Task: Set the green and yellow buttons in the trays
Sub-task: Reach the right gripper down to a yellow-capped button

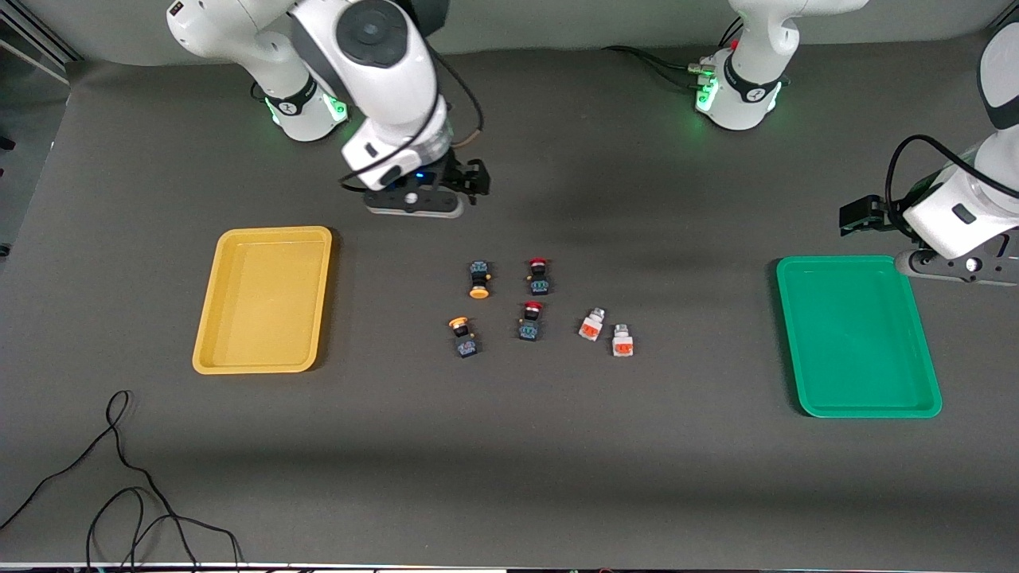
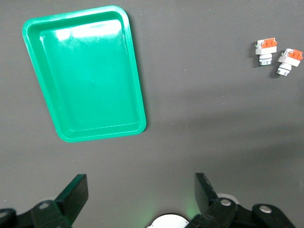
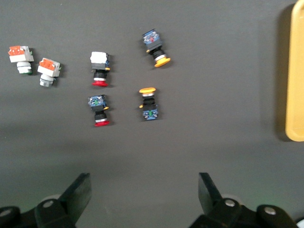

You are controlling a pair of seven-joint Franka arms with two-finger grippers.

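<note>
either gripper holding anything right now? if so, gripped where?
Nothing held. The right gripper is open over bare table near the buttons; the left gripper is open beside the green tray.

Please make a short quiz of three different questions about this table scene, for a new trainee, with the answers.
1. True or false: the yellow tray already holds a button.
2. How many red-capped buttons lie on the table?
3. Which tray is nearer the white-bodied buttons? A) yellow tray B) green tray

Key:
1. False; both trays hold nothing.
2. Two.
3. B. The left gripper and right gripper are both open, holding nothing.
</note>
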